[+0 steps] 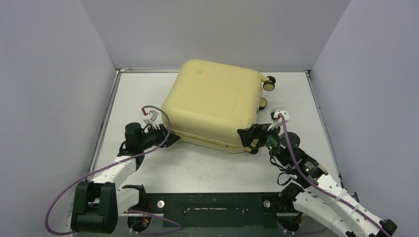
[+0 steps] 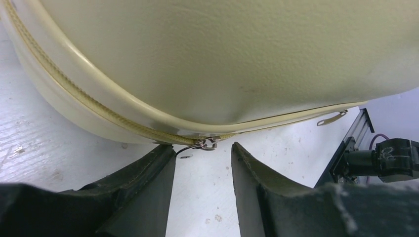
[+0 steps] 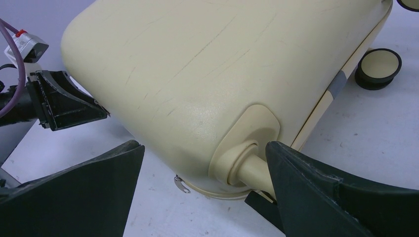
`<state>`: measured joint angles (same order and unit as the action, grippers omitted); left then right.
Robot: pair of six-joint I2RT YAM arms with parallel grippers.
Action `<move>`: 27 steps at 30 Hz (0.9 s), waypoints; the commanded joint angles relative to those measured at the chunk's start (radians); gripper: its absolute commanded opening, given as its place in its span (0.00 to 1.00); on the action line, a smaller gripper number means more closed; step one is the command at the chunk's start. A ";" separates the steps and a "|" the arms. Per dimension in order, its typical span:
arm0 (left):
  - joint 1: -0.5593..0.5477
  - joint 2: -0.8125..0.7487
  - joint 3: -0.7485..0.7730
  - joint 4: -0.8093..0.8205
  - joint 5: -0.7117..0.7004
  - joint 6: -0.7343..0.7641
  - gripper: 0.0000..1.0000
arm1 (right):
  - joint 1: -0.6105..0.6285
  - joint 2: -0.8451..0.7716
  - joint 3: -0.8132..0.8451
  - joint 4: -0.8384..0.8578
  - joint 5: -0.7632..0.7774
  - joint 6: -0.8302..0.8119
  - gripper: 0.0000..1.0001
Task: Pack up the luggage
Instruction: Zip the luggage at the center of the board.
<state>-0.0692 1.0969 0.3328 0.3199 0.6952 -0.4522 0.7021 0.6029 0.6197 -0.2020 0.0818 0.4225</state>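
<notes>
Left gripper (image 2: 201, 149), jaws half apart, flanks the zipper pull (image 2: 203, 144) without gripping it; right gripper (image 3: 205, 146) gapes empty at a suitcase wheel. Luggage (image 1: 212, 103) lies closed on the table (image 1: 197, 168), so only zipping seems left.

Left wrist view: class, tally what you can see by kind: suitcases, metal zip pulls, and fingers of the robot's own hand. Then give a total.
suitcases (the luggage): 1
metal zip pulls: 2
fingers of the left hand: 2
total: 5
</notes>
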 commanded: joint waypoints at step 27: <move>-0.036 -0.187 0.084 -0.223 -0.413 0.188 0.00 | 0.007 0.026 0.076 -0.095 0.125 0.032 1.00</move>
<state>-0.1020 0.9642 0.3550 0.1593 0.5186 -0.3439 0.7021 0.6102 0.6247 -0.2306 0.1116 0.4301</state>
